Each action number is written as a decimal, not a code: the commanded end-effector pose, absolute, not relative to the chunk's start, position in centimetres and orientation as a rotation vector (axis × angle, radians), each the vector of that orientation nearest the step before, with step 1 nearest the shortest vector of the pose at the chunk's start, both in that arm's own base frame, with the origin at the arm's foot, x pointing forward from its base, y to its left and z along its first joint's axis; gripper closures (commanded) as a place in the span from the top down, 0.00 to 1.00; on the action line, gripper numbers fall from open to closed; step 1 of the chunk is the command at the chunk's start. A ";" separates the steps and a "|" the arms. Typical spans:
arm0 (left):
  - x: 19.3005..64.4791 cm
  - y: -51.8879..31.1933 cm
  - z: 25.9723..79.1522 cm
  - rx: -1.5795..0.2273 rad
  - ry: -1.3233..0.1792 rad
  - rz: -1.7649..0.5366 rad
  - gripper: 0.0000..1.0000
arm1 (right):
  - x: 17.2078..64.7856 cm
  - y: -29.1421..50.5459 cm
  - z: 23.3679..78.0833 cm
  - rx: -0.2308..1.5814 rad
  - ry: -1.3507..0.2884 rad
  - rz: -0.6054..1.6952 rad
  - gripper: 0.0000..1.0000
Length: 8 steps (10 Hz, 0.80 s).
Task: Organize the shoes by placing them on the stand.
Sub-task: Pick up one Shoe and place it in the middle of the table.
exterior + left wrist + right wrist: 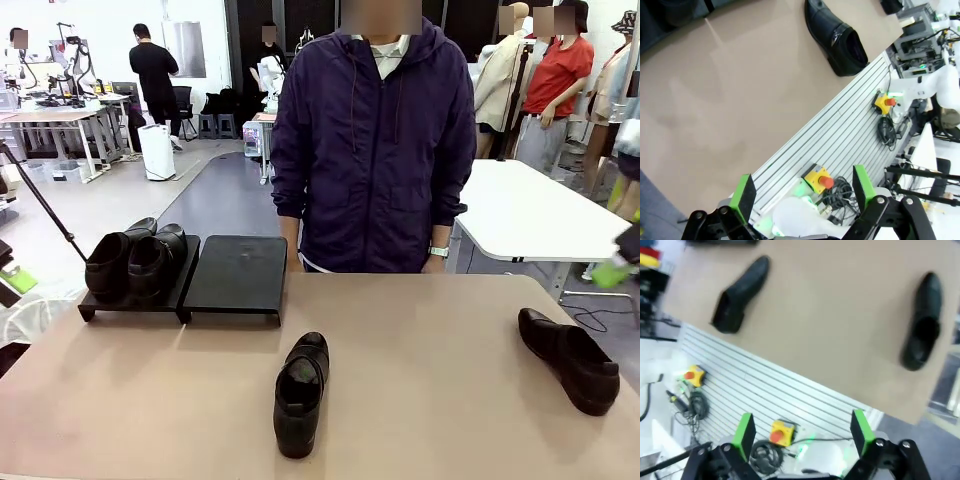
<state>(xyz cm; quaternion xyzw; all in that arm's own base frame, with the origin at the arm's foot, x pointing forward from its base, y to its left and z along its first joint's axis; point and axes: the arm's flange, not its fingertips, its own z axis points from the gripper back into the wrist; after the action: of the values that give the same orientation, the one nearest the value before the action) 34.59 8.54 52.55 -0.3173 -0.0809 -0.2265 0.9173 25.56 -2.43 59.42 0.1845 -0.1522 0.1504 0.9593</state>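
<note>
Left hand (804,192) and right hand (804,432) both gape empty off the table's (430,340) near edge. One dress shoe (301,392) lies mid near edge, another shoe (568,360) by the right edge; the stand (235,270), far left corner, holds two shoes (135,262), its right half bare, likely for these

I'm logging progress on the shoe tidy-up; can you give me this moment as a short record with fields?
stand: far left of the table, two black sections side by side
shoes on stand: two, both on its left section
middle shoe: on the table, near edge
right shoe: on the table, right side
left gripper: open, holding nothing
right gripper: open, holding nothing
person: standing at the far side
</note>
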 end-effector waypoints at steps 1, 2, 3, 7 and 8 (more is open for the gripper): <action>34.5 8.6 52.7 -0.651 -0.154 -0.462 1.00 | 26.7 -3.5 57.7 0.336 -0.341 0.317 1.00; 34.5 8.6 52.7 -0.651 -0.154 -0.462 1.00 | 26.8 -3.9 56.8 0.365 -0.361 0.319 1.00; 34.5 8.6 52.7 -0.651 -0.154 -0.462 1.00 | 27.0 -3.1 55.9 0.305 -0.389 0.318 1.00; 34.5 8.6 52.7 -0.651 -0.154 -0.462 1.00 | 25.8 -4.9 58.5 0.354 -0.336 0.296 1.00; 34.5 8.6 52.7 -0.651 -0.154 -0.462 1.00 | 25.8 -4.9 58.5 0.354 -0.336 0.296 1.00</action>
<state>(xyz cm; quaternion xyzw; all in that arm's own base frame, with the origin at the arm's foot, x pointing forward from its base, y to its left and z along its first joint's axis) 34.59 8.53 52.55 -0.3173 -0.0808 -0.2266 0.9173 25.90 -4.68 58.30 0.1681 -0.1671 0.1461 0.9605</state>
